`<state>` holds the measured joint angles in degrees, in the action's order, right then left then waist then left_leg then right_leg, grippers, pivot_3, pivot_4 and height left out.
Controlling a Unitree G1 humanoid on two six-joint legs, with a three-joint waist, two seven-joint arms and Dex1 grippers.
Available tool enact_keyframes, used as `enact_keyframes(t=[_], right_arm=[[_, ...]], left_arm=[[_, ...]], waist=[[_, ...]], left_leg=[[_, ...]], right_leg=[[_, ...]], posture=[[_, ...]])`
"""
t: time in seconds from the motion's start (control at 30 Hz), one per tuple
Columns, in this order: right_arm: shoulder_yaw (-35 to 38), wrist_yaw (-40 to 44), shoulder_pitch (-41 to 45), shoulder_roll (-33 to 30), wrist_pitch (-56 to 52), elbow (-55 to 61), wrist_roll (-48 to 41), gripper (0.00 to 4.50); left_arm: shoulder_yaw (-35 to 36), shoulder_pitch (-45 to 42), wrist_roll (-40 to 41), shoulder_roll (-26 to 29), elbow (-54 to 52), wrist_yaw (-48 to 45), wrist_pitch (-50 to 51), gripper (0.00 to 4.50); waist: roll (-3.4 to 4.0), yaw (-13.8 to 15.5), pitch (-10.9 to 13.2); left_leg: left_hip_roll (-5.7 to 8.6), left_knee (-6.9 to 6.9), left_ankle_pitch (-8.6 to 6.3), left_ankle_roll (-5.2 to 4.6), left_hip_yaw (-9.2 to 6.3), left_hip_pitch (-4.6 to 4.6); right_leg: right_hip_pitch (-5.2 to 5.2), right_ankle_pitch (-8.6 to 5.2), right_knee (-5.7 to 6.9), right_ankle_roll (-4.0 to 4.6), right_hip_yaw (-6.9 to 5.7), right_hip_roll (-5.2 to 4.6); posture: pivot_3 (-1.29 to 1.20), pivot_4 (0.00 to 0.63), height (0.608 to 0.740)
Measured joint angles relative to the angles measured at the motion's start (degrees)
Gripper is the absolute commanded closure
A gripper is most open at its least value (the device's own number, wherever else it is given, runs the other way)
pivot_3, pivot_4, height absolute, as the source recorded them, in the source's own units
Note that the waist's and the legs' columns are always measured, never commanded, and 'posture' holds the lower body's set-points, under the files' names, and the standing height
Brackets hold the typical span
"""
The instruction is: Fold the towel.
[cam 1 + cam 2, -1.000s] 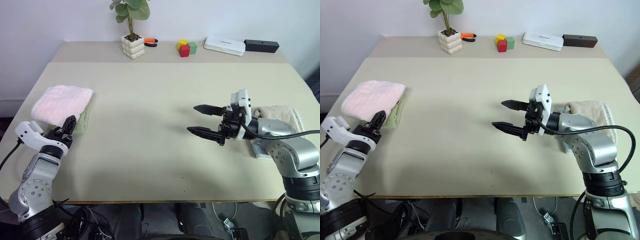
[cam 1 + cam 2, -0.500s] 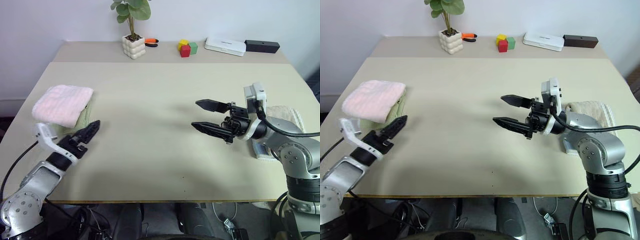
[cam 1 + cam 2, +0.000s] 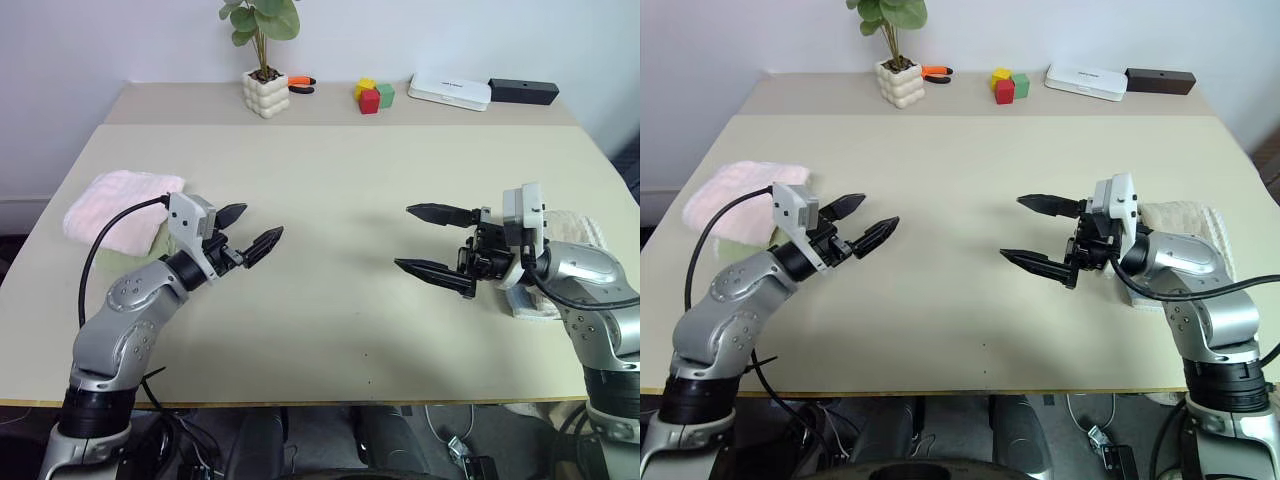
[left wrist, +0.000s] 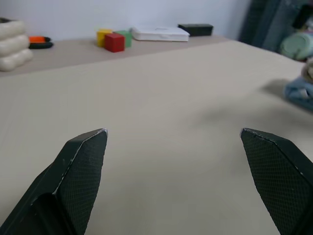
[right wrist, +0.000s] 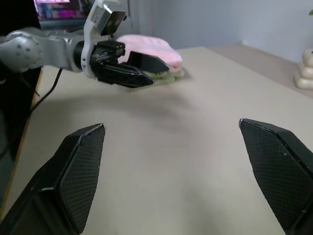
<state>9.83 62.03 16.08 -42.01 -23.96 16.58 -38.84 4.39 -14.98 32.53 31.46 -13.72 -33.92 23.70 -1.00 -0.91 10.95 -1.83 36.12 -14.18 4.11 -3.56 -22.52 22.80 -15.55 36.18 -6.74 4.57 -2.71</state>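
Pink towel [image 3: 118,208] sits folded at the bench's [image 3: 330,180] left edge, on top of a green towel [image 5: 164,77]. Bench is plain beige against a white wall, middle wide open. Along the back: a potted plant [image 3: 263,60], orange-handled tool [image 3: 301,84], coloured blocks [image 3: 372,96], a white box [image 3: 450,91] and a black box [image 3: 523,92]. Cream towel [image 3: 575,232] on the right. Left end effector [image 3: 250,232] hangs just beside the pink towel, fingers spread, empty; right end effector [image 3: 436,241] also wide open, holding nothing
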Motion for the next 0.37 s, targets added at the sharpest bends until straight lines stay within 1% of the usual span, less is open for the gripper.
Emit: enact_keyframes(t=[0.07,0.23,0.37], right_arm=[[0.23,-0.7,-0.15,-0.74,-0.81,0.36,-0.1,0.0],[1.03,-2.21,-1.76,-1.49,-2.05,1.55,-0.24,0.0],[1.14,-3.38,-0.8,-1.89,-3.61,2.62,-0.83,0.0]], left_arm=[[-0.47,-1.75,-1.66,0.17,3.57,-2.72,-2.15,0.05],[-1.45,-5.51,-5.28,-2.48,13.87,-6.97,-8.35,0.05],[-1.33,-5.49,-5.45,-5.47,13.98,-8.19,-9.69,0.05]], waist=[[0.0,0.02,0.0],[-0.01,0.06,0.0],[0.0,-0.2,0.01]], left_leg=[[0.0,0.0,0.0,-0.01,0.0,0.0],[0.0,0.0,-0.01,-0.01,-0.01,-0.02],[0.0,-0.01,-0.01,-0.02,0.0,0.0]], right_leg=[[0.0,0.0,0.0,-0.01,0.0,0.0],[0.01,0.1,0.01,-0.2,-0.01,0.0],[0.01,0.12,0.02,-0.22,0.0,-0.01]], posture=[[0.0,0.15,0.74],[0.0,0.15,0.74],[0.0,0.15,0.74]])
